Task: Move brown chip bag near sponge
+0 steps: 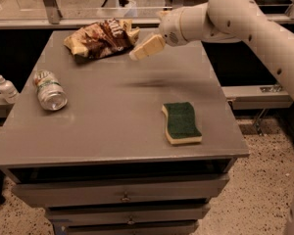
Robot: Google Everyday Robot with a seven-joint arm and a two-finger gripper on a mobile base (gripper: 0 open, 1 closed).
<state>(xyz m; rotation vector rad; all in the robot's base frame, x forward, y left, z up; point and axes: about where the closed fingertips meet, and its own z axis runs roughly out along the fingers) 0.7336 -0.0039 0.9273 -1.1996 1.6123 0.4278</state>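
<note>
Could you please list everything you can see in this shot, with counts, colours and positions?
brown chip bag: one, dark brown and tan, crumpled, far left part of the table top
sponge: one, dark green top over pale yellow foam, near right part of the table top
can: one, silver with a green label, lying on its side near the left edge
pump bottle: one, whitish, just off the table's left side
table: one, grey, centre of view
drawers: at least two, grey, below the table top
arm: one, white, reaching in from the right
gripper: one, tan, above the far part of the table, just right of the chip bag
</note>
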